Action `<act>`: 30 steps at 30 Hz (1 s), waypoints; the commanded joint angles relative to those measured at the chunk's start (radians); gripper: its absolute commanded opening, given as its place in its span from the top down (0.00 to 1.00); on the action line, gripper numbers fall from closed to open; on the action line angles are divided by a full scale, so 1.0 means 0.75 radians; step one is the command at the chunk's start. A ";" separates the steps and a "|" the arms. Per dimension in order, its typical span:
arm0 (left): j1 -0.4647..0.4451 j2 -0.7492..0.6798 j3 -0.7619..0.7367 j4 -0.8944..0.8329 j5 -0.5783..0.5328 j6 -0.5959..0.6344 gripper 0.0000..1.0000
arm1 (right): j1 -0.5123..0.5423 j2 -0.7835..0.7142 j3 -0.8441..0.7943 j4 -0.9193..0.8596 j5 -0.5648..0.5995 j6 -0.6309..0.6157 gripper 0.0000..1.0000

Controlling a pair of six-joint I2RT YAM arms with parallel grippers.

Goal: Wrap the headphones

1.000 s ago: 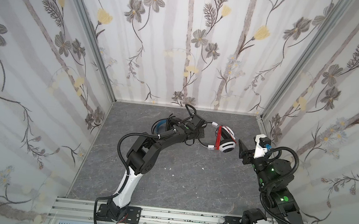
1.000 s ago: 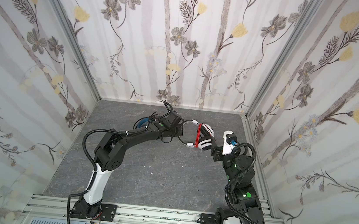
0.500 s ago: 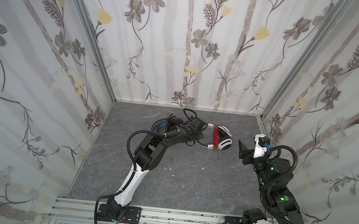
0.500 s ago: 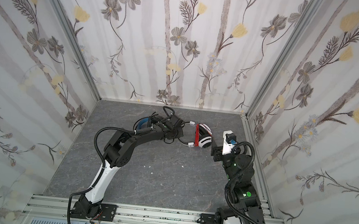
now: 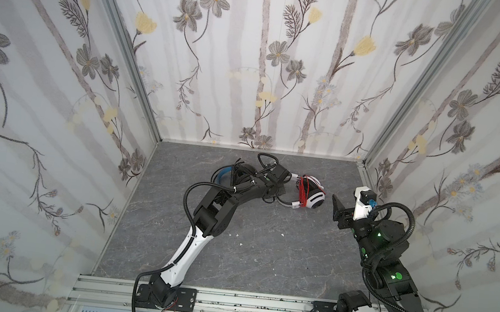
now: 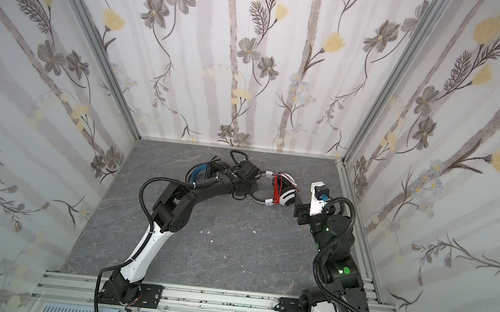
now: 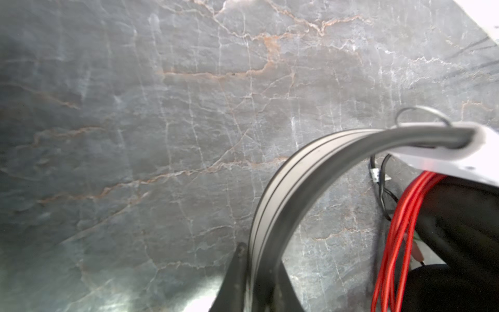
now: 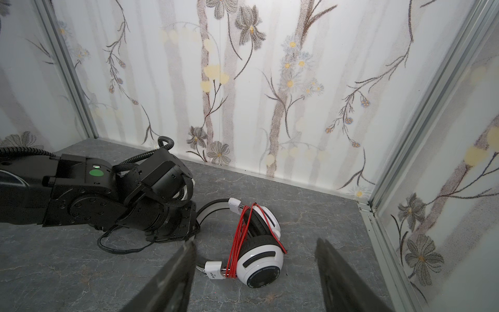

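Glossy plastic white headphones, matt stone-veined tabletop, bare metal corner rails.

**Bimanual pose: left arm extended, right arm poised**

In both top views the left arm rises from the lower rail, folds at the elbow and reaches low toward upper centre. The left gripper has narrowly parted fingers flanking the band of the white headphones; whether it clamps is unclear. The right arm stands bent at right, with the right gripper raised, jaws wide apart and empty.

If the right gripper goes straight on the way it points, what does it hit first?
Probably the far wall: the open right gripper points almost level, well above the white headphones.
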 commanded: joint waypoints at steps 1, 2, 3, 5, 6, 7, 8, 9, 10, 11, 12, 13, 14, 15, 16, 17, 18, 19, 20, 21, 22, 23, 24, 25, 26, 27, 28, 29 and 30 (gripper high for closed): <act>0.000 -0.012 0.013 0.010 -0.018 -0.030 0.70 | 0.000 0.000 -0.001 0.029 0.007 -0.011 0.30; 0.000 -0.015 0.013 0.010 -0.018 -0.028 0.66 | -0.002 -0.002 0.000 0.029 0.007 -0.011 0.29; 0.000 -0.018 0.013 0.007 -0.017 -0.025 0.61 | -0.002 -0.002 -0.003 0.031 0.004 -0.012 0.29; 0.000 -0.028 0.010 0.013 -0.013 -0.018 0.54 | 0.000 -0.003 -0.002 0.031 0.006 -0.012 0.30; 0.000 -0.035 0.010 0.014 -0.013 -0.012 0.50 | -0.001 -0.004 -0.001 0.032 0.006 -0.011 0.30; -0.002 -0.042 0.011 0.014 -0.013 -0.005 0.44 | -0.001 -0.006 -0.002 0.031 0.006 -0.011 0.30; -0.002 -0.045 0.016 0.011 -0.011 0.002 0.40 | -0.002 -0.006 -0.001 0.031 0.007 -0.012 0.30; 0.000 -0.048 0.026 0.000 -0.010 0.016 0.35 | -0.001 -0.006 -0.002 0.032 0.006 -0.011 0.30; -0.006 -0.052 0.045 -0.016 -0.008 0.032 0.31 | 0.000 -0.007 -0.003 0.031 0.004 -0.009 0.29; -0.007 -0.056 0.057 -0.024 -0.006 0.048 0.28 | 0.000 -0.007 -0.002 0.031 0.004 -0.009 0.29; -0.009 -0.062 0.072 -0.027 0.002 0.071 0.25 | 0.000 -0.008 -0.003 0.032 0.002 -0.007 0.30; -0.012 -0.069 0.088 -0.039 0.008 0.093 0.20 | 0.000 -0.007 -0.002 0.033 0.000 -0.005 0.29; -0.017 -0.075 0.101 -0.041 0.016 0.111 0.16 | -0.001 -0.005 -0.004 0.033 -0.002 -0.004 0.29; -0.019 -0.081 0.113 -0.047 0.031 0.139 0.13 | 0.000 -0.004 -0.004 0.033 -0.006 -0.001 0.29; -0.023 -0.090 0.133 -0.068 0.035 0.159 0.11 | -0.001 0.001 -0.004 0.034 -0.006 0.002 0.29; -0.026 -0.105 0.154 -0.099 0.034 0.163 0.09 | -0.001 0.006 -0.002 0.033 -0.003 0.007 0.29; -0.029 -0.125 0.162 -0.116 0.038 0.171 0.07 | 0.000 0.013 -0.001 0.032 0.003 0.012 0.28; -0.034 -0.164 0.159 -0.122 0.042 0.189 0.05 | 0.000 0.020 0.002 0.027 0.012 0.016 0.26; -0.038 -0.212 0.146 -0.126 0.041 0.209 0.02 | -0.001 0.027 0.007 0.022 0.029 0.021 0.22; -0.042 -0.259 0.125 -0.123 0.049 0.229 0.00 | 0.000 0.035 0.009 0.016 0.042 0.024 0.18; -0.042 -0.321 0.093 -0.121 0.048 0.262 0.00 | -0.002 0.044 0.015 0.010 0.052 0.032 0.12; -0.043 -0.388 0.051 -0.119 0.036 0.312 0.00 | -0.003 0.054 0.017 0.007 0.056 0.044 0.02; -0.043 -0.451 0.010 -0.122 0.020 0.362 0.00 | -0.002 0.064 0.023 0.003 0.047 0.056 0.00; -0.038 -0.525 -0.046 -0.124 -0.003 0.432 0.00 | -0.002 0.082 0.032 0.002 0.039 0.072 0.00; -0.036 -0.593 -0.111 -0.127 -0.021 0.515 0.00 | -0.002 0.101 0.040 0.005 0.046 0.095 0.00; -0.032 -0.670 -0.183 -0.126 -0.043 0.588 0.00 | -0.002 0.119 0.040 0.015 0.071 0.122 0.00; -0.027 -0.757 -0.282 -0.116 -0.093 0.664 0.00 | -0.002 0.139 0.037 0.027 0.135 0.164 0.00; -0.018 -0.846 -0.410 -0.075 -0.130 0.723 0.00 | -0.004 0.150 0.022 0.061 0.217 0.209 0.00; -0.006 -0.948 -0.527 -0.033 -0.156 0.756 0.00 | -0.012 0.155 -0.002 0.102 0.278 0.245 0.00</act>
